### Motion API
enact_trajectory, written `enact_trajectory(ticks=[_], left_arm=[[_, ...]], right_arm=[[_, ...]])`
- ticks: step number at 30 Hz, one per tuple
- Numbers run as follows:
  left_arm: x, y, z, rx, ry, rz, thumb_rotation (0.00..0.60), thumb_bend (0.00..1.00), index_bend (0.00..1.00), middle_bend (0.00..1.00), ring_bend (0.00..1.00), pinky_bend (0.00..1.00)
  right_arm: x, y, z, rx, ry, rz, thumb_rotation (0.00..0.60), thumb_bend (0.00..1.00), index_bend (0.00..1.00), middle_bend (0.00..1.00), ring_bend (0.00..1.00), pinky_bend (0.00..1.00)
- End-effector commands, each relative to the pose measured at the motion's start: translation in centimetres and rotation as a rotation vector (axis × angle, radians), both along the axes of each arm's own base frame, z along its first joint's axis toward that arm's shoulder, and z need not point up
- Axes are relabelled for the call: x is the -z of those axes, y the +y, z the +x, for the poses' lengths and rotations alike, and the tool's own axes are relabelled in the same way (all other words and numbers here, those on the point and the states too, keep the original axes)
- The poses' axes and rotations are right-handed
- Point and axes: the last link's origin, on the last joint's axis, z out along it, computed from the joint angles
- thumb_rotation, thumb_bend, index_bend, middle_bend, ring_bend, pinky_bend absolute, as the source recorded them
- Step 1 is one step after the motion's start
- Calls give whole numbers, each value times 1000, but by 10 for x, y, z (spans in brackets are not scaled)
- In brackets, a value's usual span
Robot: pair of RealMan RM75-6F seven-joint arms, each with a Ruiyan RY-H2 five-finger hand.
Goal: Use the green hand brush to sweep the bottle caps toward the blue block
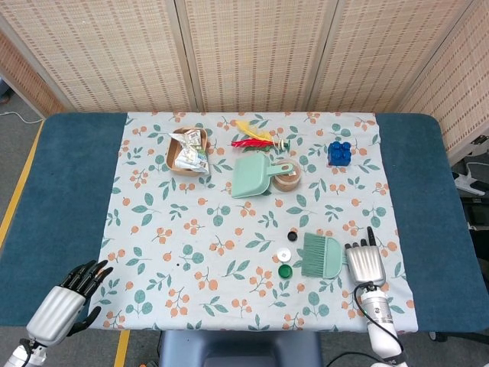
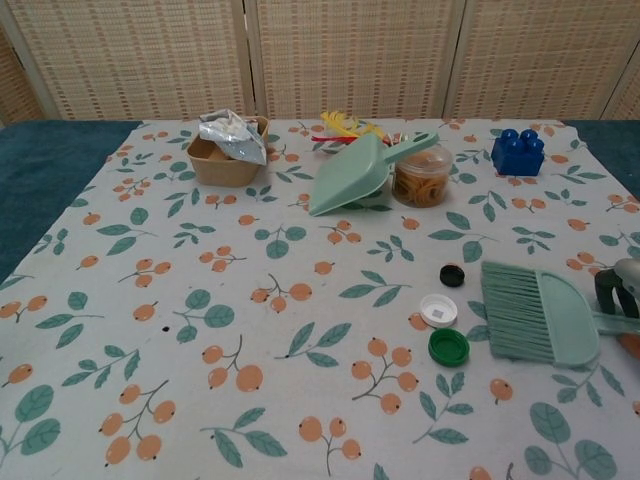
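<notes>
The green hand brush (image 1: 323, 255) lies low over the cloth at the front right, bristles pointing left. My right hand (image 1: 365, 262) holds its handle, which is hidden under the hand; in the chest view the hand (image 2: 620, 290) shows only at the right edge, behind the brush (image 2: 540, 312). Just left of the bristles lie three caps: black (image 1: 293, 235), white (image 1: 284, 254) and green (image 1: 285, 270). The bristles stand a short gap from the green cap (image 2: 449, 346). The blue block (image 1: 340, 152) sits at the far right. My left hand (image 1: 69, 298) rests at the front left, fingers apart, holding nothing.
A green dustpan (image 1: 252, 176) leans on a round tub of rubber bands (image 1: 288, 177) at the back middle. A tan bowl with foil (image 1: 187, 151) stands to its left, and red and yellow feathers (image 1: 252, 134) lie behind the dustpan. The floral cloth (image 1: 191, 229) covers the table's middle.
</notes>
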Motion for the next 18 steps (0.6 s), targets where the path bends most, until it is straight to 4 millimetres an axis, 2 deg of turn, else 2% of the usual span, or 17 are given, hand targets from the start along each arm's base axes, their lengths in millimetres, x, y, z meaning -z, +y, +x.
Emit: enact_trajectory(ticks=[1,6,10,14,18], left_arm=[[-1,0,0,-1,-1,1,600,396,0,0,0,145],[0,0,0,1,-3,0,600,397,0,0,0,145],[0,-1,2,3,-8,0,600,397,0,0,0,145],[1,-2,3,5,-13,-2,600,398,0,0,0,145],[3,-2,5,8,-14,-6,600,397,0,0,0,145]], right_arm=[[-8,1,1,-39,-9,-8,600,506,922,712,395,0],[-36,3,5,-99,81,33,600,507,931,725,403,0],[-61,6,18,-186,149,67,600,507,942,731,403,0],[-86,16,50,-358,174,92,600,508,965,751,414,0],[-102,27,82,-518,260,122,600,507,974,762,426,0]])
